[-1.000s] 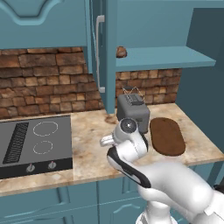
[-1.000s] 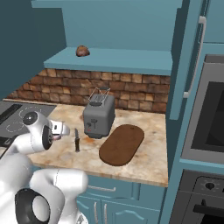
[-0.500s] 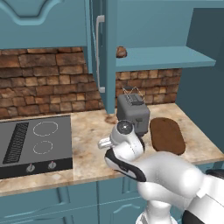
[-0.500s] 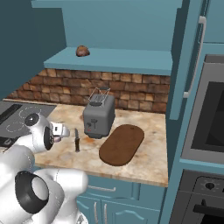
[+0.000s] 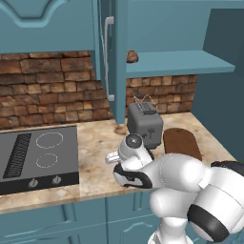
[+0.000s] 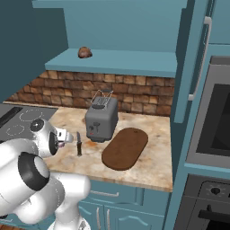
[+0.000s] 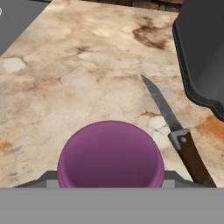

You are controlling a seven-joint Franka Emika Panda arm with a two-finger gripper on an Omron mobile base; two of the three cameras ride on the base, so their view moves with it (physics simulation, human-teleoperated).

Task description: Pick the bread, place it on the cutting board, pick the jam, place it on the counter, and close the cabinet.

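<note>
Holding the jam over the counter

The gripper (image 7: 110,180) pinches the jam (image 7: 110,159): in the hand view the purple jar sits low in the middle, with a grey fingertip (image 7: 43,178) pressed to each side of it. Beneath it lies the marbled counter (image 7: 78,57). Whether the jar touches the stone or hangs just above it cannot be told.

A knife (image 7: 170,122) with a brown handle lies on the counter just beside the jar, blade pointing away from the hand. Past the knife is the dark side of the toaster (image 7: 203,52).

In the right base view the gripper (image 6: 67,137) is low over the counter, left of the knife (image 6: 79,143) and the toaster (image 6: 102,119). The board (image 6: 125,148) lies flat on the counter, just right of the toaster, with nothing on it.

The bread (image 6: 84,52) sits on the teal shelf (image 6: 117,60) above the brick wall, well apart from the board. In the left base view the bread (image 5: 132,56) peeks out beside the cabinet door (image 5: 116,52), which stands open, edge toward the camera. The stovetop (image 5: 38,152) is on the left.
</note>
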